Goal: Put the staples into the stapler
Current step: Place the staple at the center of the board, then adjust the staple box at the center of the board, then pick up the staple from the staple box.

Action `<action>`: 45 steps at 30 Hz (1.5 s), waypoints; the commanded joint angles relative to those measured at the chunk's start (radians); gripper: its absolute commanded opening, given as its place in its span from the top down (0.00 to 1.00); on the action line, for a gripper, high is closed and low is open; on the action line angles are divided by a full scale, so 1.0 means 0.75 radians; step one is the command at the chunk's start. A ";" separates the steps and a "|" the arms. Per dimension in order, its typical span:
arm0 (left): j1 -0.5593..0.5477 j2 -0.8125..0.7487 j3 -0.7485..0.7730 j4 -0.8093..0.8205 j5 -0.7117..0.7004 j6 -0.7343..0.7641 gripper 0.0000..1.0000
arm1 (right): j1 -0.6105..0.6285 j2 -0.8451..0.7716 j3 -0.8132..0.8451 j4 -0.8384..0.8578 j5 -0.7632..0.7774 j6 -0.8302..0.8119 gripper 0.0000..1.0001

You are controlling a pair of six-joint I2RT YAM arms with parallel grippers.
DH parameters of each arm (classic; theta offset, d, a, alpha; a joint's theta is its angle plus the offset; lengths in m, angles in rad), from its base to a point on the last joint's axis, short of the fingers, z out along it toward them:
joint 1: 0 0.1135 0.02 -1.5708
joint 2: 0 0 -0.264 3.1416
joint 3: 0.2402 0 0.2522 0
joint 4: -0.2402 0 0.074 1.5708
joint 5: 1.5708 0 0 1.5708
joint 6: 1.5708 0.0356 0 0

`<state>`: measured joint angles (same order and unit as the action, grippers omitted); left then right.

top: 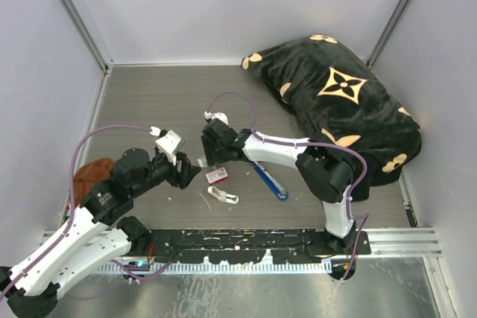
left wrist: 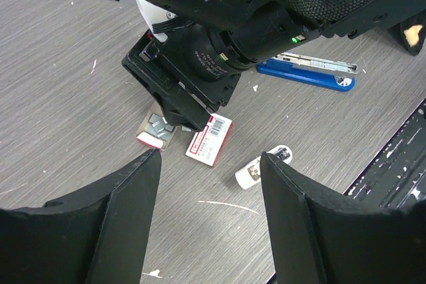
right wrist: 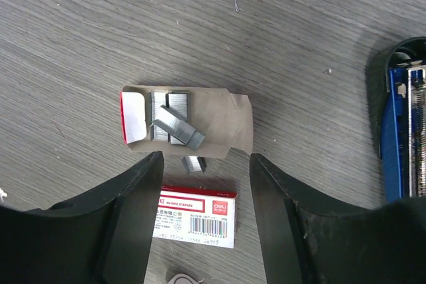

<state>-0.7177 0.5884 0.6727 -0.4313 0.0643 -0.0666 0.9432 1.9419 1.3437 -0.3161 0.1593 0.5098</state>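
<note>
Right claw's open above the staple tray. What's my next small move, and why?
Probably lower the right claw onto the tilted staples in the cardboard tray and close: the claw is open and empty, that strip lies loose on top, and the stapler shows its silver channel.

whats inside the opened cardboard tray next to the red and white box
Grey staples in flat strips, one strip lying askew over the rest. Whatever is under them is covered.
</note>
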 commanded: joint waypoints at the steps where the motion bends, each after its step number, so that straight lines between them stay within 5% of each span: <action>1: 0.005 0.007 0.057 0.049 0.000 -0.007 0.37 | 0.002 -0.093 0.059 0.006 0.056 -0.025 0.40; 8: 0.004 0.019 0.051 0.059 0.012 -0.030 0.36 | 0.001 -0.071 0.060 0.019 -0.010 -0.084 0.59; 19: 0.004 0.051 0.054 0.045 -0.004 -0.043 0.34 | 0.020 -0.144 -0.155 0.039 -0.052 -0.049 0.57; 45: 0.004 0.046 0.058 0.043 -0.007 -0.054 0.33 | 0.018 0.177 0.302 -0.128 0.067 0.042 0.61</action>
<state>-0.7177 0.6327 0.6727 -0.4309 0.0647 -0.0967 0.9539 2.0731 1.5158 -0.3893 0.1745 0.5079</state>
